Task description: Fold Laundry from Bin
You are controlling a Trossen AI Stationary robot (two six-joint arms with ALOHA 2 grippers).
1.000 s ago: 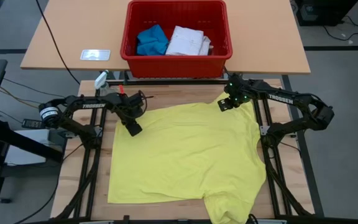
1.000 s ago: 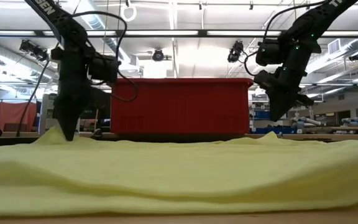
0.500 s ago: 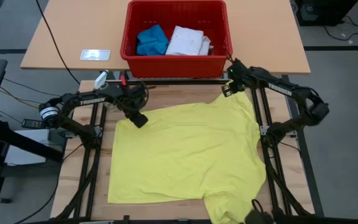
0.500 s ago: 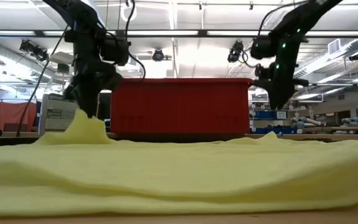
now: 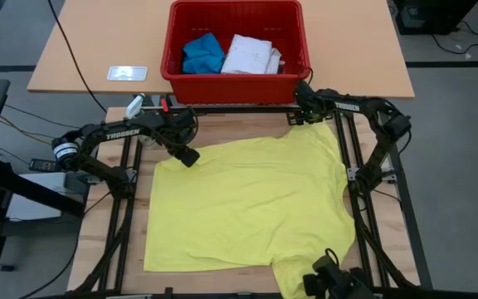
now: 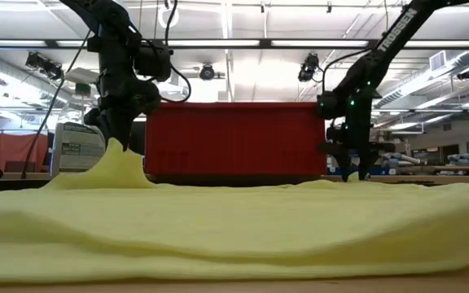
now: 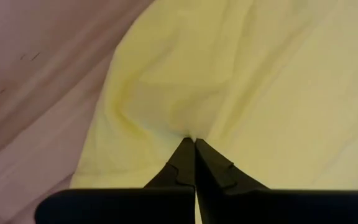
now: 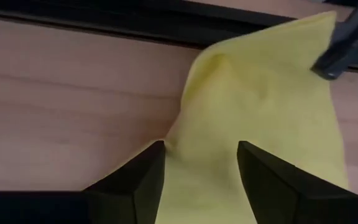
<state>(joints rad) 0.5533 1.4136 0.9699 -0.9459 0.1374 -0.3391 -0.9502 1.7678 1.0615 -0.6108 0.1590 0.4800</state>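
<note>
pinching the shirt corner while the other arm closes in

the yellow t-shirt [image 5: 251, 208] lies spread on the table, its far-left corner now lifted into a peak. the red bin [image 5: 236, 48] stands behind with folded pieces inside. the left gripper [image 5: 189, 156], moved toward the bin since a second ago, is clenched on that corner. the right gripper [image 5: 295, 117] has dropped to the far-right corner, fingers spread apart.

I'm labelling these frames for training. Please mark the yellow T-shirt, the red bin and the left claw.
yellow T-shirt [image 5: 247, 208], high view, middle of the cloth.
red bin [image 5: 232, 82], high view, near rim.
left claw [image 7: 195, 140], left wrist view, fingertips pinching shirt.
</note>
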